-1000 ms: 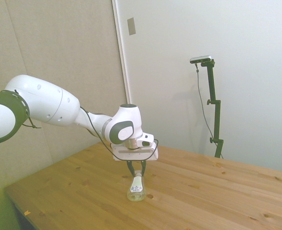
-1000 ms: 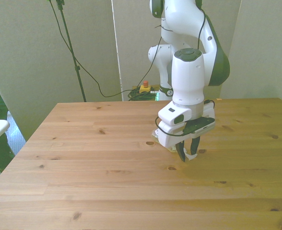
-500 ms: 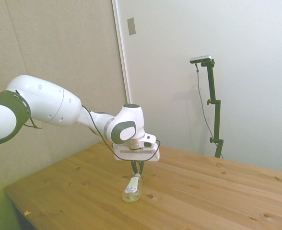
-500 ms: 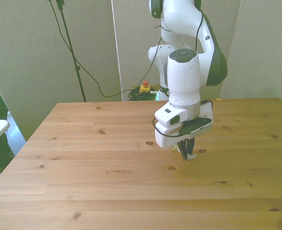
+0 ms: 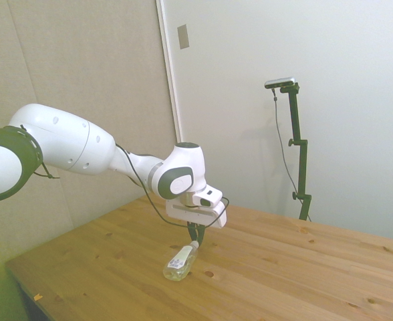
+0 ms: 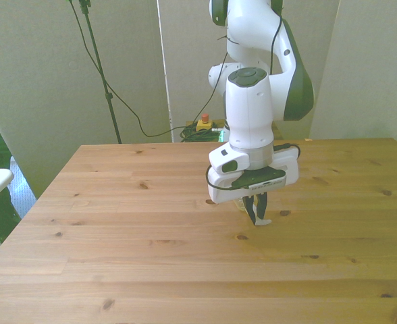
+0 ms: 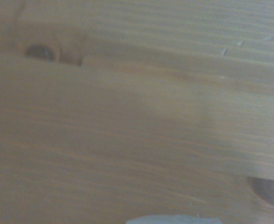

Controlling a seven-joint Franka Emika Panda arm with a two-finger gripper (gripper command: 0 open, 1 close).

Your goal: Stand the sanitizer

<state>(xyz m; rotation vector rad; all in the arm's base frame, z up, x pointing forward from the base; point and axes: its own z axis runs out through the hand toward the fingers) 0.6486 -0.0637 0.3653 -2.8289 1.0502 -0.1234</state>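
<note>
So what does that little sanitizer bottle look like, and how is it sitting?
The sanitizer is a small, slim bottle of clear plastic with a pale yellowish tint, a small label and a white pump top. It is lying on its side on the wooden table, with its top toward the gripper. The jaws are closed on the white top. In the front view the arm hides nearly all of it.

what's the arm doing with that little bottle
The white Franka arm's gripper is shut on the white pump end of the sanitizer, a small clear bottle. The bottle is not standing: it lies on its side on the wooden table, top toward the gripper. In the front view the gripper housing hides most of the bottle.
</note>
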